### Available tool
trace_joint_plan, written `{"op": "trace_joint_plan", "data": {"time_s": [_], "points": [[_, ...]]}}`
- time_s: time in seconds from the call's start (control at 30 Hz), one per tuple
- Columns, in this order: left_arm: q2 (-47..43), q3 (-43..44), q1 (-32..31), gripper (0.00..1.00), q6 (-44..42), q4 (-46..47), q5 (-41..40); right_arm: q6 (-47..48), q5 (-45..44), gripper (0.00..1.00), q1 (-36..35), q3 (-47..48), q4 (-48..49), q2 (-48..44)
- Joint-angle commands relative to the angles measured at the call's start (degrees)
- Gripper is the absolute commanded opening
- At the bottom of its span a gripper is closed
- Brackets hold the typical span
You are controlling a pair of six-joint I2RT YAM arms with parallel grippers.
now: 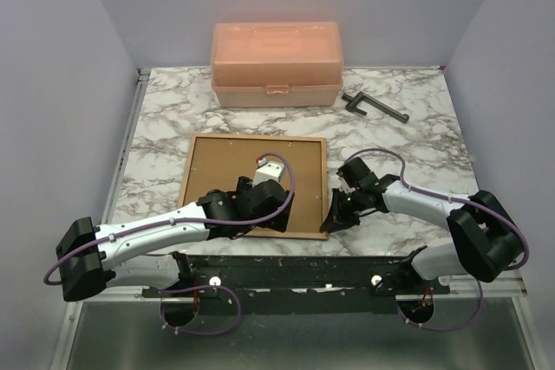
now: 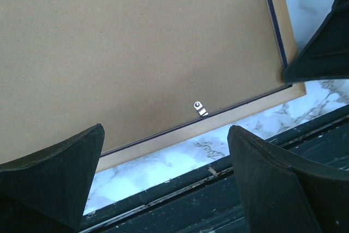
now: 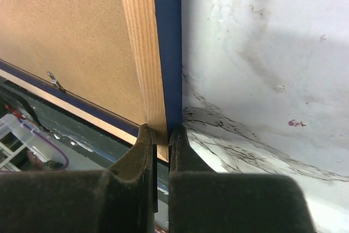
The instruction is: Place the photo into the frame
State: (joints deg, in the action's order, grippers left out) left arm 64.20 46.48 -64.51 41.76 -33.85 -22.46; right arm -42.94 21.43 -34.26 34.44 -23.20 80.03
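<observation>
Marble-patterned table (image 1: 156, 127), seen from above and from both wrists. At its far edge stood a peach plastic box (image 1: 276, 62), lid shut, contents hidden; raised marks on the lid were too faint to read. The frame (image 1: 260, 137) lay at the table's centre, tan wood back upward, navy front showing only along its edge. A brown backing board (image 1: 225, 166) filled it and hid whatever lay beneath. The left gripper (image 2: 166, 130) hovered over the near rail, fingers spread, holding nothing. The right gripper (image 3: 162, 135) was clenched on the frame's near right corner. A black tool (image 1: 375, 107) lay right of the box. Small metal clips (image 2: 200, 108) sat at the board's edge.
</observation>
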Motion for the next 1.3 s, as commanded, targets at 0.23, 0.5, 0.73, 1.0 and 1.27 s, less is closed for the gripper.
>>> {"op": "trace_joint_plan", "data": {"time_s": [0.23, 0.5, 0.73, 1.0, 1.27], "points": [[5.7, 5.2, -8.5, 0.98, -13.2, -2.0, -7.7, 4.9, -8.2, 0.00, -0.4, 8.8, -16.5, -1.7], [9.1, 6.4, -16.2, 0.96, -16.5, -2.7, -12.3, 5.6, -5.9, 0.00, -0.4, 16.4, -22.6, -4.4], [19.1, 10.6, -21.8, 0.94, -15.0, -8.4, -21.6, 5.7, -4.5, 0.00, -0.3, 20.5, -25.9, -6.1], [32.6, 16.2, -24.3, 0.91, -8.2, -16.7, -31.2, 5.4, -2.9, 0.00, -0.4, 21.4, -26.8, -7.2], [43.7, 24.6, -24.2, 0.78, 15.4, -40.8, -44.3, 5.2, -2.2, 0.00, -0.4, 21.4, -27.2, -8.0]]}}
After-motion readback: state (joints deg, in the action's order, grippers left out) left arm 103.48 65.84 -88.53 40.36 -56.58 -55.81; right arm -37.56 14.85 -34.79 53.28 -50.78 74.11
